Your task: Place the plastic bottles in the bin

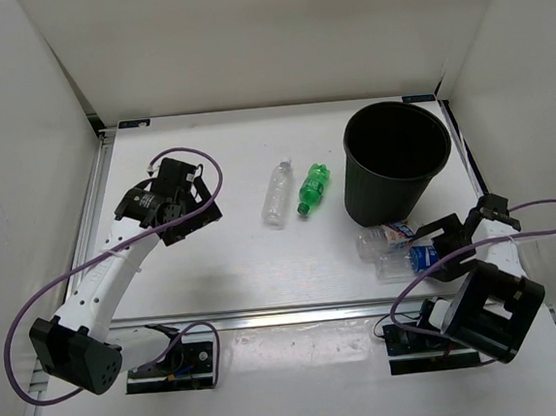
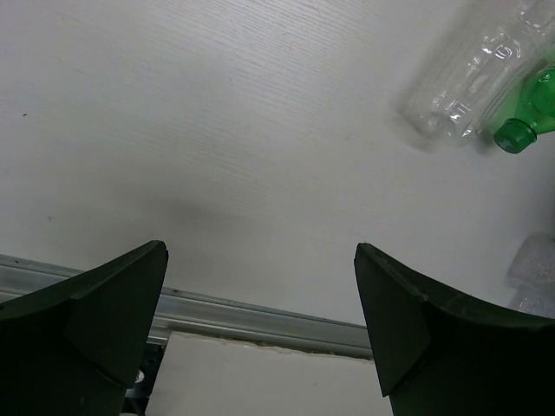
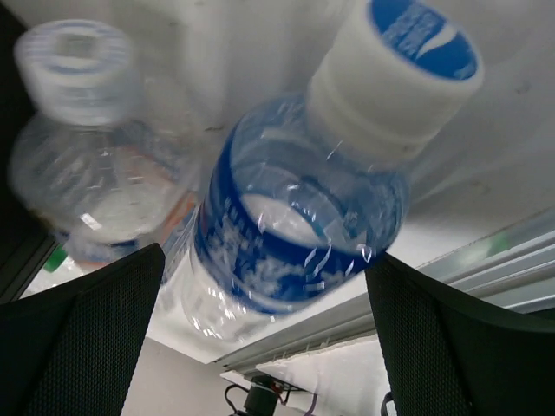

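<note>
A ribbed clear bottle (image 3: 295, 225) with a glossy blue label lies on the matte white desk (image 1: 224, 261) between the wide-spread right fingers (image 3: 460, 347), near the tapered black bin (image 1: 395, 159). The left fingers (image 2: 95, 321) gape, empty.

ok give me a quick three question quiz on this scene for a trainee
1. True or false: a bottle already lies inside the bin.
2. What lies right beside the clear plain bottle? a) the green bottle b) a red can c) a cup
3. Which gripper is at the two blue-labelled bottles, left or right?

Key: 1 false, all four lie on the table. 2 a. 3 the right gripper, open; the left gripper is open over bare table.
</note>
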You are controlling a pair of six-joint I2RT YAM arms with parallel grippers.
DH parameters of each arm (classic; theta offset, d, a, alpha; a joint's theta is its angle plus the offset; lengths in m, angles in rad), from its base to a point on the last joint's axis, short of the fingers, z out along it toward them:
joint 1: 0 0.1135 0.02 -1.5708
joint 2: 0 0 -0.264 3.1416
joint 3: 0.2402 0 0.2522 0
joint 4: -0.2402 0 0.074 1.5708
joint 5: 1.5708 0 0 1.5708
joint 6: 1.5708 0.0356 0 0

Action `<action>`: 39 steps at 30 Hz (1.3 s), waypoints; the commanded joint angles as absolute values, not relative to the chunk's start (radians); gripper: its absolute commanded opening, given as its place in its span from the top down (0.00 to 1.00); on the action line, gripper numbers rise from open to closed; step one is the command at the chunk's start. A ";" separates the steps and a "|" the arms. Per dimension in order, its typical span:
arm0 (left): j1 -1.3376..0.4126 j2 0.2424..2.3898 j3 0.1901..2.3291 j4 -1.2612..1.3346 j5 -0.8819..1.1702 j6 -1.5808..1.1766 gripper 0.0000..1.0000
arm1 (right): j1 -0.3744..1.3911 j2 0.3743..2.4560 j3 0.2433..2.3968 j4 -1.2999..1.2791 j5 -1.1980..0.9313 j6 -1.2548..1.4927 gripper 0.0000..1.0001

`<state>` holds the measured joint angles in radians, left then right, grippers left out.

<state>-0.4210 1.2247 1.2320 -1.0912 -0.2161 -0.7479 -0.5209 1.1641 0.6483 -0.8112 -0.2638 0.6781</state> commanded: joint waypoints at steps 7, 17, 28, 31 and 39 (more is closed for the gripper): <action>-0.420 1.227 1.247 -1.091 -0.213 -0.727 0.00 | -0.526 1.315 0.626 -0.712 -0.230 0.663 0.16; -0.420 1.236 1.247 -1.091 -0.213 -0.727 0.00 | -0.522 1.207 0.725 -0.949 -0.201 0.666 0.58; -0.420 1.246 1.247 -1.063 -0.222 -0.727 0.00 | -0.491 1.011 1.470 -1.460 -0.343 0.646 0.65; -0.420 1.256 1.247 -1.054 -0.203 -0.727 0.00 | -0.491 1.054 1.661 -1.447 -0.394 0.684 0.65; -0.420 1.285 1.247 -1.025 -0.130 -0.718 0.00 | -0.307 1.313 1.963 -1.100 -0.203 0.695 0.61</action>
